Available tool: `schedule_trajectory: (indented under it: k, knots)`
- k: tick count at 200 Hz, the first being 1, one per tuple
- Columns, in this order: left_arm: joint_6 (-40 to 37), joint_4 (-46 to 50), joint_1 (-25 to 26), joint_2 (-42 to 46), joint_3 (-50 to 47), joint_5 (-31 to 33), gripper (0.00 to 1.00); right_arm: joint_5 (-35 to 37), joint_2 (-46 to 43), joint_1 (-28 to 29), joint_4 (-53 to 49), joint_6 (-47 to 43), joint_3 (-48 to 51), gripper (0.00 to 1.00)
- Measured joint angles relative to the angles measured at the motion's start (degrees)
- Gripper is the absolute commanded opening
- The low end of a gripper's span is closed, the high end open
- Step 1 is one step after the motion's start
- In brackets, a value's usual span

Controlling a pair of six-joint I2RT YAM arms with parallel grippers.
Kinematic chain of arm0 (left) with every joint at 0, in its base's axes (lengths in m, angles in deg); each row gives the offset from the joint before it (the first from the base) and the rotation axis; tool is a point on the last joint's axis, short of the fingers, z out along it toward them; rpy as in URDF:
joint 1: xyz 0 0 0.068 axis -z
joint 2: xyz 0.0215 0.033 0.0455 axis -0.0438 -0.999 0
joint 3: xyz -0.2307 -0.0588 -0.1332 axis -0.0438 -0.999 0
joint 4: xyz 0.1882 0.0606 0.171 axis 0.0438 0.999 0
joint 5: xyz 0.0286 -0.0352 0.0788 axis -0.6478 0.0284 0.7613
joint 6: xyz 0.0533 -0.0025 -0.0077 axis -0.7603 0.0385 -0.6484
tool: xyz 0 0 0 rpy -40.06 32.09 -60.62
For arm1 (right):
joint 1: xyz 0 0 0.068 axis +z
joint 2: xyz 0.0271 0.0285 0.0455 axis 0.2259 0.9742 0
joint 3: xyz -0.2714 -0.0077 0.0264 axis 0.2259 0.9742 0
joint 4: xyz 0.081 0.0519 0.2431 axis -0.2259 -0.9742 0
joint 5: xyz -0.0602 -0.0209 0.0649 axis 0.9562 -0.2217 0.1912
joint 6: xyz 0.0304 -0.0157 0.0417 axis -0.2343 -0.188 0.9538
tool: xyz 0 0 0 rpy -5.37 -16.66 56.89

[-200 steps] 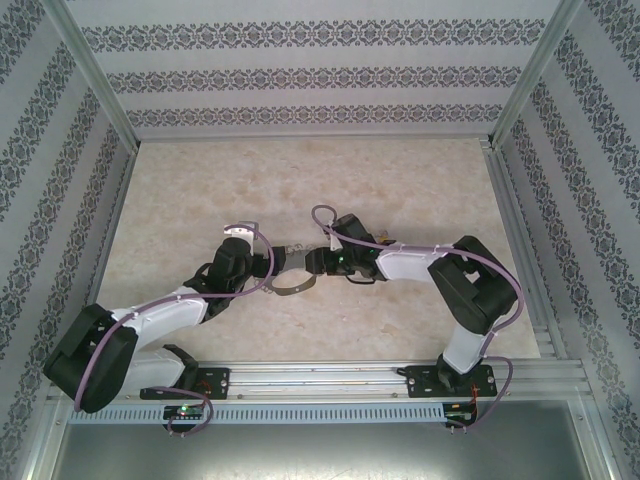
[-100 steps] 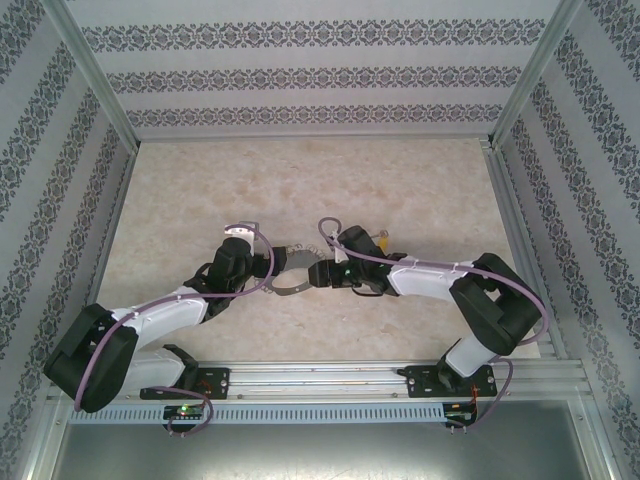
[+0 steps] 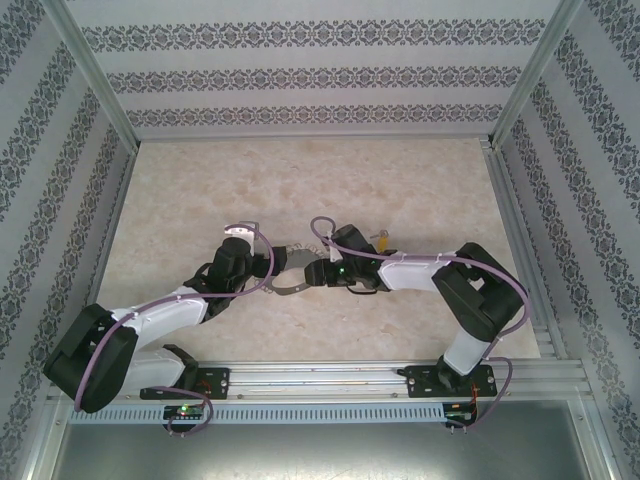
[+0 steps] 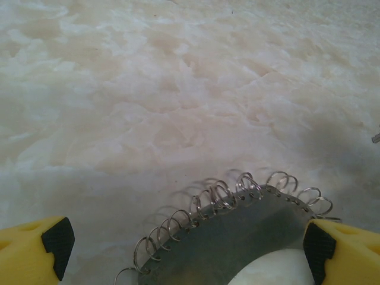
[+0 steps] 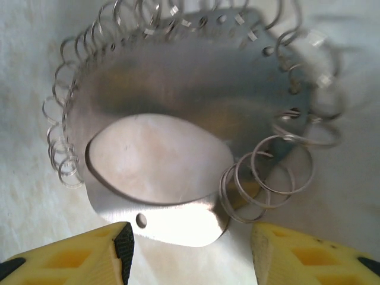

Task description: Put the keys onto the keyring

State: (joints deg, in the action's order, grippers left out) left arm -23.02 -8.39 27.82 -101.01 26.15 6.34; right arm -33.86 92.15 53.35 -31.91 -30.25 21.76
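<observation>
Grey metal hoop with wire rings (image 5: 178,89) looks stiff and slippery; I'd pinch its bare edge, my left end effector (image 4: 187,246) and right end effector (image 5: 190,240) both spread apart.

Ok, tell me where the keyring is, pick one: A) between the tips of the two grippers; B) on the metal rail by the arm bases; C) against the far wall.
A: seen from overhead, the keyring is mid-table, with the left gripper at one side of it and the right gripper at the other.
</observation>
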Motion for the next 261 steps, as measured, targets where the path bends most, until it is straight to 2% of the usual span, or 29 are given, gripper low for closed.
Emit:
schedule_trajectory:
  k: [42,98,161,186,221,261]
  knots:
    - [0.0,0.0,0.0,0.59,0.0,0.0,1.0,-0.81,2.08,-3.02,-0.15,-0.22,-3.56,0.56]
    - [0.02,0.02,0.0,0.66,0.0,-0.7,1.0,-1.73,3.19,-4.2,-0.15,-0.66,-5.92,0.55]
    - [0.76,0.04,0.0,3.63,0.0,-1.6,1.0,-0.39,-5.01,-4.09,-0.31,-3.23,1.84,0.48]
    - [1.25,0.07,0.0,3.91,0.0,-2.16,1.0,0.63,-4.7,-2.89,-0.59,-4.9,2.47,0.45]
    - [1.55,0.09,0.0,3.89,0.0,-2.86,1.0,1.31,-2.51,-0.74,-0.72,-6.51,1.84,0.45]
    - [1.55,0.09,0.0,3.89,0.04,-3.04,1.0,1.31,1.11,-0.76,-0.9,-7.19,-0.94,0.45]
